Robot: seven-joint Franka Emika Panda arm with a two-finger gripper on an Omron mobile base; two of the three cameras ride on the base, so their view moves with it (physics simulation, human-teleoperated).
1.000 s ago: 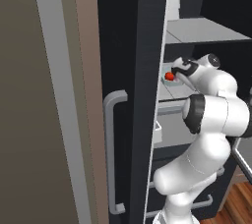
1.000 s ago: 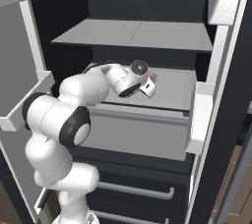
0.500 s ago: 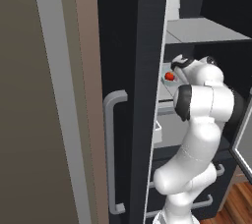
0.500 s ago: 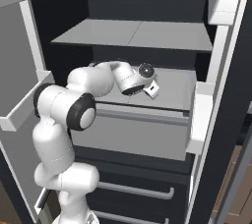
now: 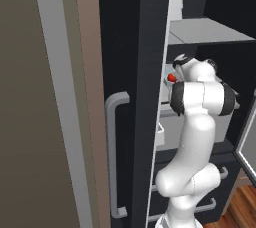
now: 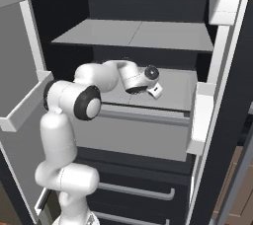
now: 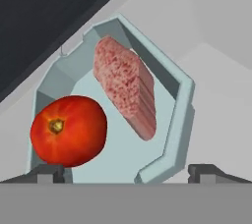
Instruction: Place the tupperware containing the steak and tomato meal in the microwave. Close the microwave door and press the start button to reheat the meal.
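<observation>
Tall dark cabinet door (image 5: 132, 72) with grey bar handle (image 5: 114, 157) stands open at left; light grey shelves (image 6: 138, 34) inside dark cabinet; white door bins (image 6: 200, 120); drawers with grey handles (image 6: 133, 189) below; wood floor (image 5: 242, 207).

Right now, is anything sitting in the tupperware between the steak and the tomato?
No. In the hand view, only bare pale tray floor of the tupperware separates the steak from the tomato; they do not touch.
</observation>
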